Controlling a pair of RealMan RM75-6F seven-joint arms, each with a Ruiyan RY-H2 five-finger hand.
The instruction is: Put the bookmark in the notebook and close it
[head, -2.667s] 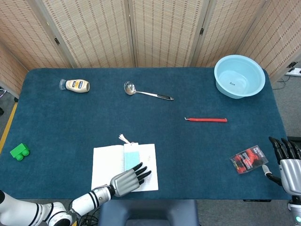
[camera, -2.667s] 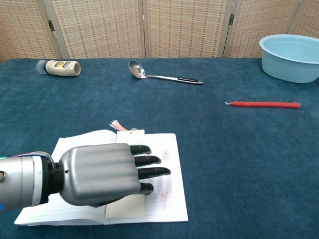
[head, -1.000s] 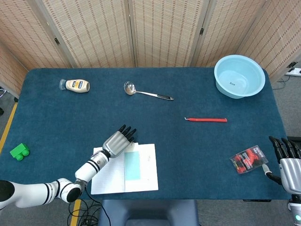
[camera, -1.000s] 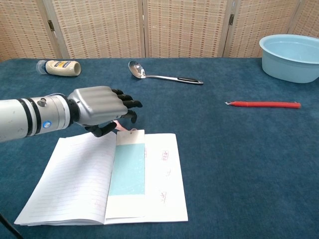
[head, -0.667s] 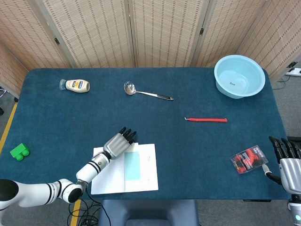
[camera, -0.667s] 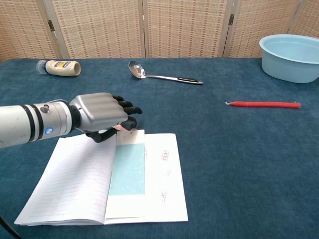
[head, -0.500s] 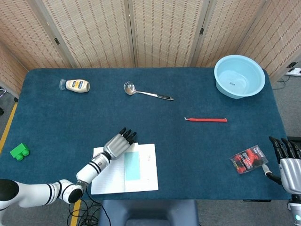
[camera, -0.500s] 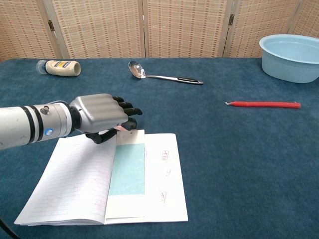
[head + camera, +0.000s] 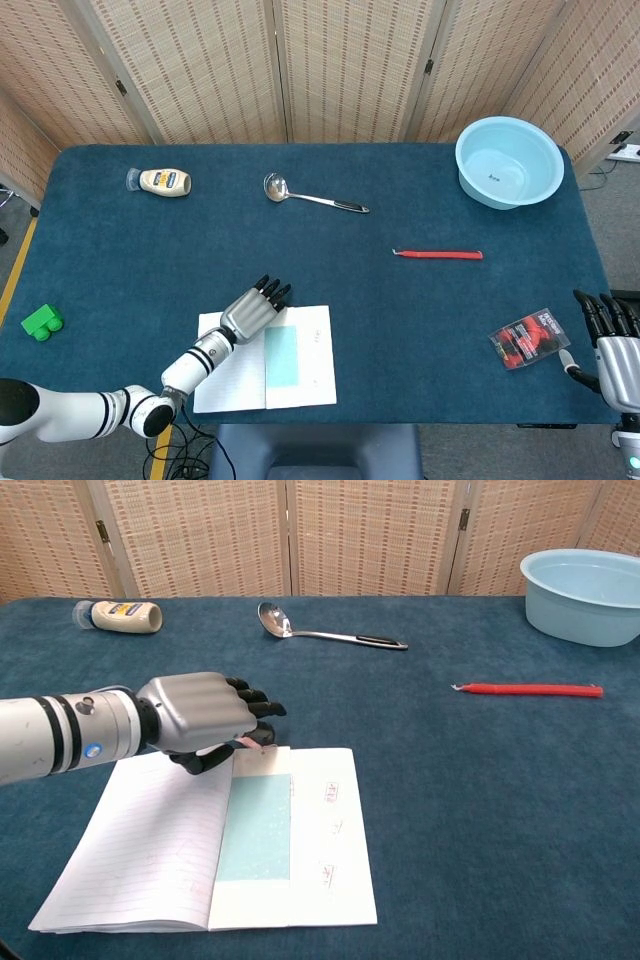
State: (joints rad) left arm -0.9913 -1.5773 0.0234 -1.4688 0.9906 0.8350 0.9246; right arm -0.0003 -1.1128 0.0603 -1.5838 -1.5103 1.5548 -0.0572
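Note:
The notebook [image 9: 228, 365] [image 9: 150, 850] lies open near the table's front edge, its white pages facing up. A pale teal bookmark [image 9: 281, 354] [image 9: 255, 828] lies flat on the right page beside the spine. My left hand [image 9: 254, 308] [image 9: 200, 718] hovers palm down at the notebook's far edge. Its fingers cover the bookmark's top end, and a bit of pink tassel [image 9: 247, 742] shows beneath them. My right hand [image 9: 612, 345] hovers above the table's right front corner, fingers spread and holding nothing; the chest view does not show it.
A red-and-black packet [image 9: 527, 339] lies left of my right hand. Further back are a red stick [image 9: 440, 254] [image 9: 530, 689], a ladle [image 9: 310, 197] [image 9: 320, 630], a light blue bowl [image 9: 510, 165] [image 9: 585, 595], a bottle [image 9: 163, 181] [image 9: 120, 615] and a green block [image 9: 41, 322].
My left hand rose off the pages, went to the notebook's far edge, then drew back toward me. The bookmark slid slightly nearer along the page. The right hand stayed still.

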